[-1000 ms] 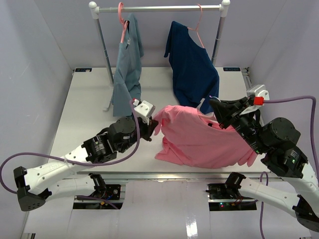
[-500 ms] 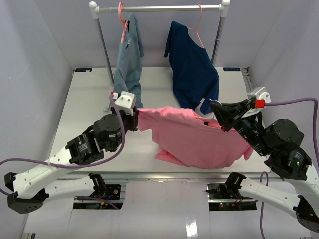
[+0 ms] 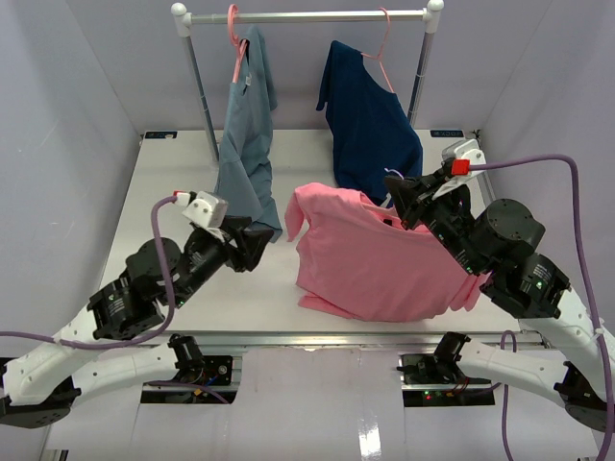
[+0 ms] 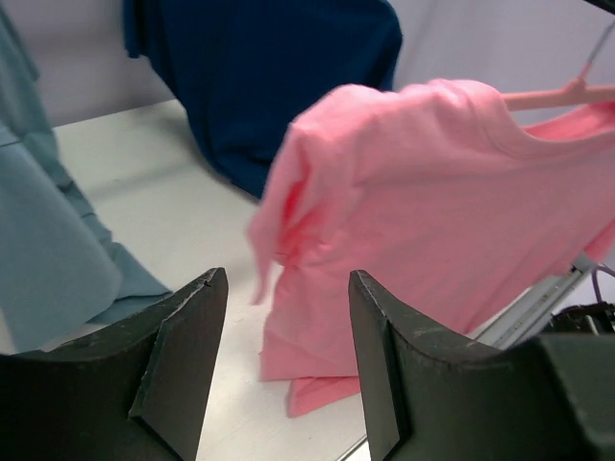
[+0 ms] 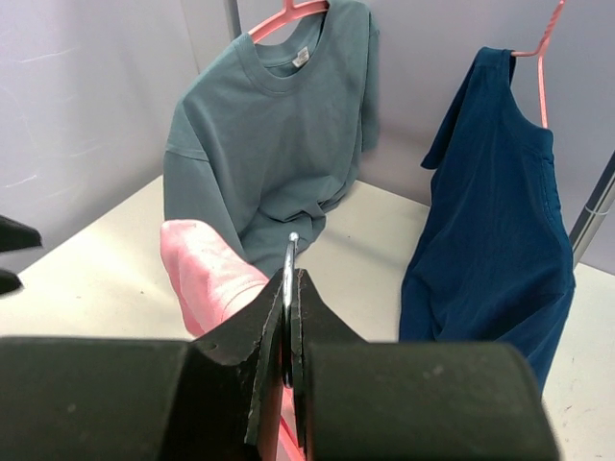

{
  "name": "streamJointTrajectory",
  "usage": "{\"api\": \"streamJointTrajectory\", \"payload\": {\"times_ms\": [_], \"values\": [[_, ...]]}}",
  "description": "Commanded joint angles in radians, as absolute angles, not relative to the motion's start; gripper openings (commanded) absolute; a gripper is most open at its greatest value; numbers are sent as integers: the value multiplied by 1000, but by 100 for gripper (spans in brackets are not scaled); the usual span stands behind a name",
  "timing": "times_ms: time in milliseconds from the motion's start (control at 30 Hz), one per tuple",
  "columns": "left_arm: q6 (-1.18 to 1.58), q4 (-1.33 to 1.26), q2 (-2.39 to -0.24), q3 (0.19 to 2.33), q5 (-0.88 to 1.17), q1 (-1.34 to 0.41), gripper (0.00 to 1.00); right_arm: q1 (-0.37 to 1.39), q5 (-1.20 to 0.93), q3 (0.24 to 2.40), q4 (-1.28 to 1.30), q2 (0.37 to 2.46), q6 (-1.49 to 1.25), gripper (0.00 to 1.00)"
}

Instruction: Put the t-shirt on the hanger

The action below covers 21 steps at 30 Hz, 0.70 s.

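The salmon-pink t-shirt [image 3: 375, 264] hangs draped over the pink hanger [image 4: 562, 94], with its lower hem resting on the table. My right gripper [image 3: 398, 200] holds it up above the table, shut on the hanger's thin metal hook [image 5: 291, 252]. In the right wrist view one pink sleeve [image 5: 202, 274] shows just left of my shut right gripper [image 5: 291, 277]. My left gripper [image 3: 252, 242] stands open to the left of the shirt, apart from it. In the left wrist view nothing lies between the jaws of the left gripper [image 4: 285, 280], and the t-shirt [image 4: 432, 192] hangs beyond them.
A clothes rail [image 3: 307, 16] spans the back of the table. A grey-blue shirt [image 3: 245, 144] and a navy shirt [image 3: 370, 134] hang from it on pink hangers. The grey-blue shirt's hem lies close behind my left gripper. The table's front edge [image 3: 288, 334] runs just below the pink shirt.
My left gripper let go of the shirt's sleeve, opened and drew back to the left. My right gripper carried the hanger and shirt a little toward the rail.
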<state>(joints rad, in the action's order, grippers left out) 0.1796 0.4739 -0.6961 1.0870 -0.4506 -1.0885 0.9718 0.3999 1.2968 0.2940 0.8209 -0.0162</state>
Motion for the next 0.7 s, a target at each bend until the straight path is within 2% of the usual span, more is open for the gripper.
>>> {"api": "streamJointTrajectory", "payload": {"times_ms": [0,267,533,667], "values": [[234,407,-817,1008,-320,-1089,63,975,433,1331,146,817,-15,8],[256,245,-920,880,-365,-1089,61,975,423,1341,128,836,-26,8],[204,-34,-958,772,-418,-1089,62,974,410,1293,92,787,-33,8],[217,-104,-1008,744,-382,-1089,62,974,427,1256,35,765,-45,8]]}}
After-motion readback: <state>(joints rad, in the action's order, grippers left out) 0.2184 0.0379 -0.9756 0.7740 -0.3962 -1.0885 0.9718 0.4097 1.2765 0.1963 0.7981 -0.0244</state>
